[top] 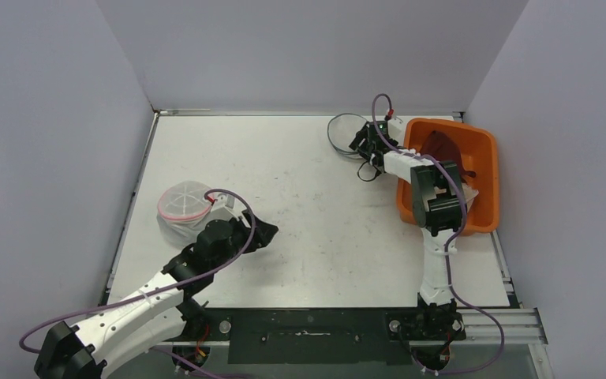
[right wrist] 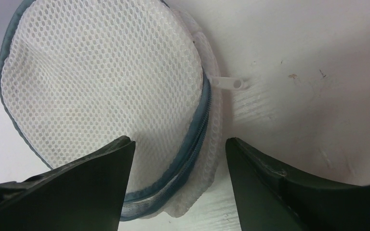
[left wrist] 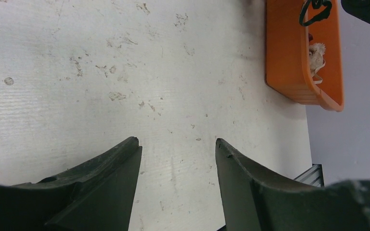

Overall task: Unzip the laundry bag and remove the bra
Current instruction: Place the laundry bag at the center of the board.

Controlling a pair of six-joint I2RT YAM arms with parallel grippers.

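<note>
Unzipping stage: right gripper (right wrist: pixel 179 141) spread over the seemingly closed laundry bag (right wrist: pixel 101 86), far right; left gripper (left wrist: pixel 177 140) spread, empty. Next: pinch the zip pull (right wrist: pixel 229 83)

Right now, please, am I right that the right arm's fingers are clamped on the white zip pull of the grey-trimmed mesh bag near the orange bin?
Not quite: the right fingers stand open, and the white zip pull lies free beyond them, as the right wrist view shows. It does belong to the grey-trimmed mesh bag near the orange bin.
</note>
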